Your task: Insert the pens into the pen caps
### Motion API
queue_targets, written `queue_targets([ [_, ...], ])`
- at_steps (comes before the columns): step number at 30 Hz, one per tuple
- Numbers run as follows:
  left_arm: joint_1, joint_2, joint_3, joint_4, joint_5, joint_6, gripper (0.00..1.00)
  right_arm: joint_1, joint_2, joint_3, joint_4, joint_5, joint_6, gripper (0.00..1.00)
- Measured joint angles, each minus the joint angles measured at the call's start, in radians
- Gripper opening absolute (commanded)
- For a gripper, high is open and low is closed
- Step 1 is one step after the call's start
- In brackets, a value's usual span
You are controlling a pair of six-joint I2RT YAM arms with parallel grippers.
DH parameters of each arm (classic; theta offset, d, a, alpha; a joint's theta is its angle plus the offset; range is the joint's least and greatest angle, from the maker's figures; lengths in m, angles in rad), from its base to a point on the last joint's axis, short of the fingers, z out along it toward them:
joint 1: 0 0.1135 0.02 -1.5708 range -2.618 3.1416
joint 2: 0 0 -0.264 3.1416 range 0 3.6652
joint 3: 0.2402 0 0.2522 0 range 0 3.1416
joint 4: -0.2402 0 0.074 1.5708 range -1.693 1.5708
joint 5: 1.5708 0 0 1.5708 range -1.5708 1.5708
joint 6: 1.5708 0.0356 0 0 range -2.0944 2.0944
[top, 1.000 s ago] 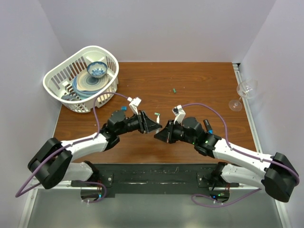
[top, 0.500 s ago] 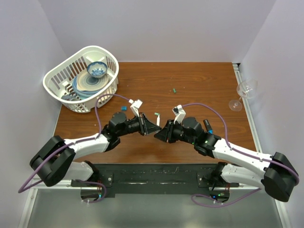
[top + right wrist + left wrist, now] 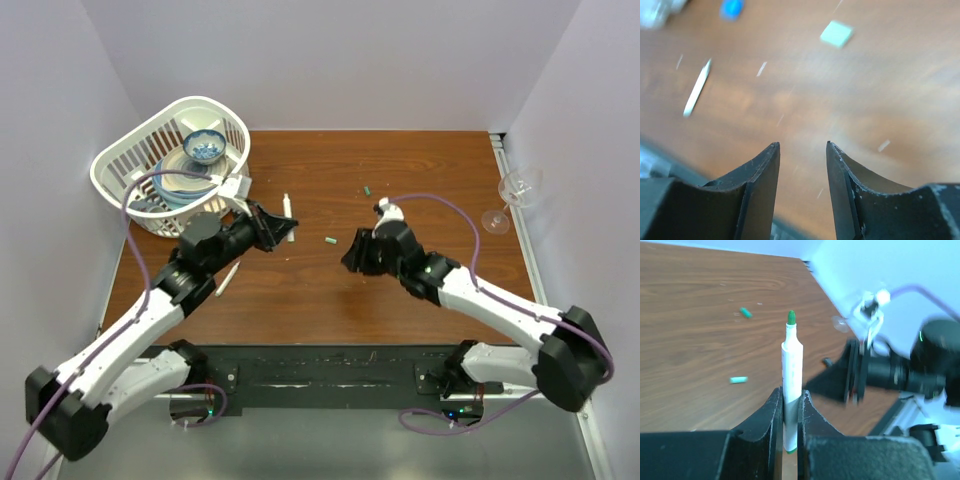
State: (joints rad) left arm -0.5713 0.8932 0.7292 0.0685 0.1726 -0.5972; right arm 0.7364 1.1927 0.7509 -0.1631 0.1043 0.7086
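My left gripper [image 3: 274, 226] is shut on a white pen [image 3: 288, 209] near the basket. In the left wrist view the pen [image 3: 791, 360] stands up between the jaws, its bare green tip [image 3: 791, 317] pointing away. A second white pen [image 3: 228, 278] lies on the table beside the left arm and also shows in the right wrist view [image 3: 697, 88]. A green cap [image 3: 330, 241] lies between the arms, and another green cap [image 3: 368, 189] lies farther back. My right gripper [image 3: 351, 257] is open and empty just right of the nearer cap, low over the wood [image 3: 802, 146]. A blue cap [image 3: 732, 7] shows blurred.
A white basket [image 3: 120, 160] with plates and a bowl stands at the back left, close behind the left gripper. A wine glass [image 3: 515, 190] stands at the right edge of the table. The black base rail [image 3: 330, 365] runs along the near edge.
The two grippers were nearly touching at the table's middle. The left arm has swung back left toward the basket with the pen. The right gripper moved slightly back. The second pen is uncovered.
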Motion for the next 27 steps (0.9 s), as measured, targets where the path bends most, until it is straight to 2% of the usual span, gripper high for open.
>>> queue_targets([
  [5,0.0,-0.138,-0.008,-0.155,-0.099,0.08,0.0,-0.179,0.214,0.182,0.003,0.042,-0.084,0.46],
  [12,0.0,-0.206,-0.01,-0.338,-0.116,0.169,0.0,-0.344,0.557,0.479,0.013,0.077,-0.163,0.45],
  [19,0.0,-0.266,-0.01,-0.403,-0.121,0.199,0.0,-0.414,0.864,0.74,-0.002,0.074,-0.209,0.46],
  [24,0.0,-0.291,-0.013,-0.409,-0.129,0.2,0.0,-0.438,0.995,0.835,-0.013,0.034,-0.237,0.45],
  [27,0.0,-0.296,-0.014,-0.414,-0.13,0.201,0.0,-0.444,1.021,0.872,-0.009,-0.002,-0.249,0.45],
])
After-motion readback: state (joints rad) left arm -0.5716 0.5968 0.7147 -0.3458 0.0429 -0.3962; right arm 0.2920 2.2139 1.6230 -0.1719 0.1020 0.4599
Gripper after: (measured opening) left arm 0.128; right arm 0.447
